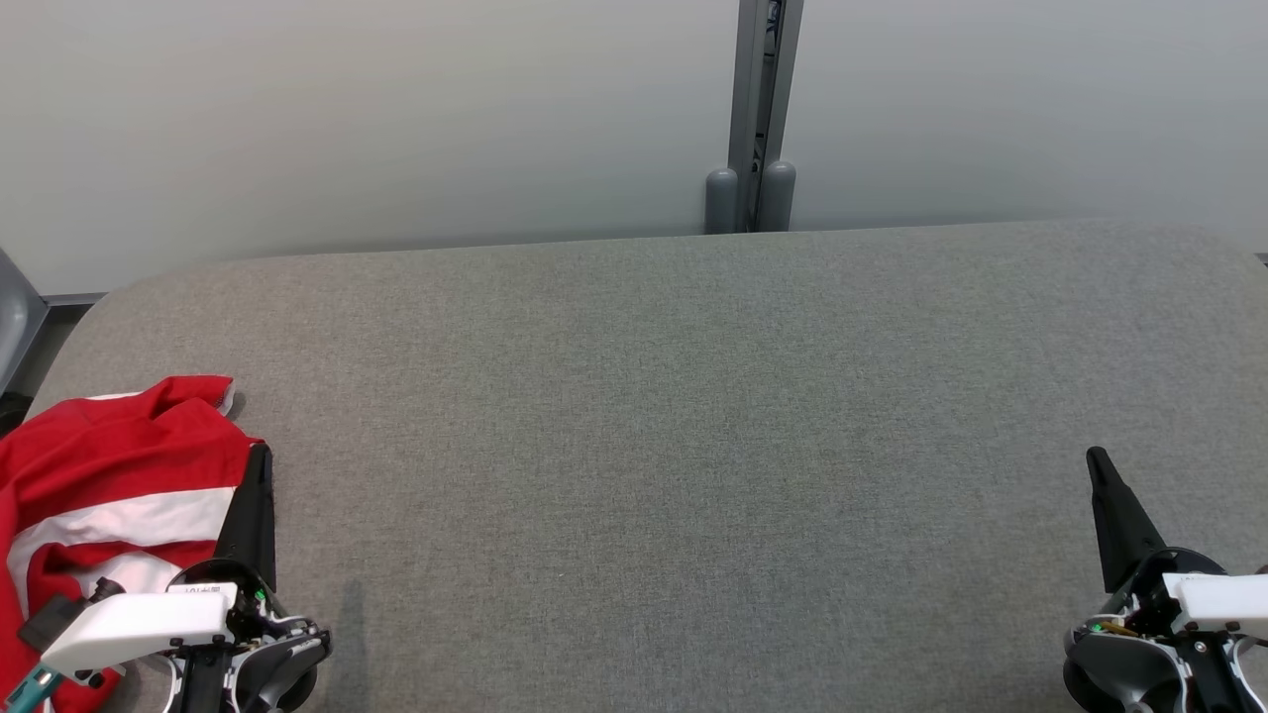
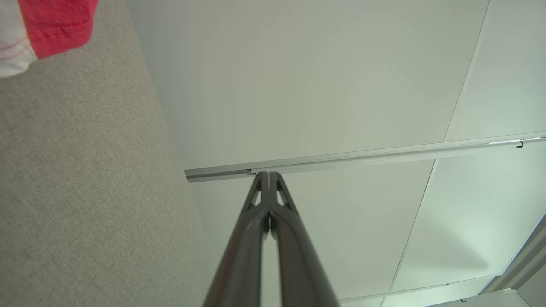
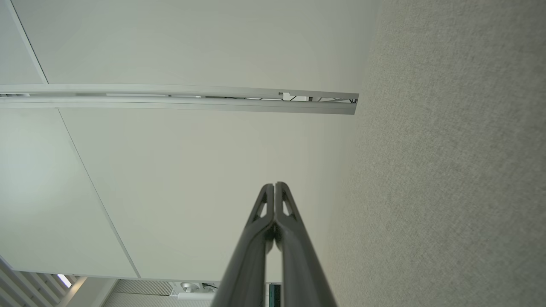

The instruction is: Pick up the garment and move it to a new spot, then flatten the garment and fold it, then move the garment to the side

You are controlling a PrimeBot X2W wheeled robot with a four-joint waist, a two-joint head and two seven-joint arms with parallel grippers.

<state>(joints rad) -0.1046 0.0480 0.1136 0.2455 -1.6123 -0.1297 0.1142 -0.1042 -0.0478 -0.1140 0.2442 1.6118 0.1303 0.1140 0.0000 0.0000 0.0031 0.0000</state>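
Observation:
The garment (image 1: pixel 109 475) is red with white stripes and lies crumpled at the near left corner of the grey table (image 1: pixel 674 426). My left gripper (image 1: pixel 261 454) stands just right of it, fingers shut and pointing away from me, holding nothing. A red and white corner of the garment (image 2: pixel 40 30) shows at the top left of the left wrist view, apart from the shut left gripper (image 2: pixel 268 174). My right gripper (image 1: pixel 1096 458) is held above the near right of the table, shut and empty; the right wrist view shows the right gripper (image 3: pixel 274 184) with its fingertips pressed together.
A pale wall (image 1: pixel 376 119) runs behind the table, with a grey upright post (image 1: pixel 758 119) at its middle. The table's far edge curves down at the left and right corners. A grey object (image 1: pixel 15 317) stands off the table's left end.

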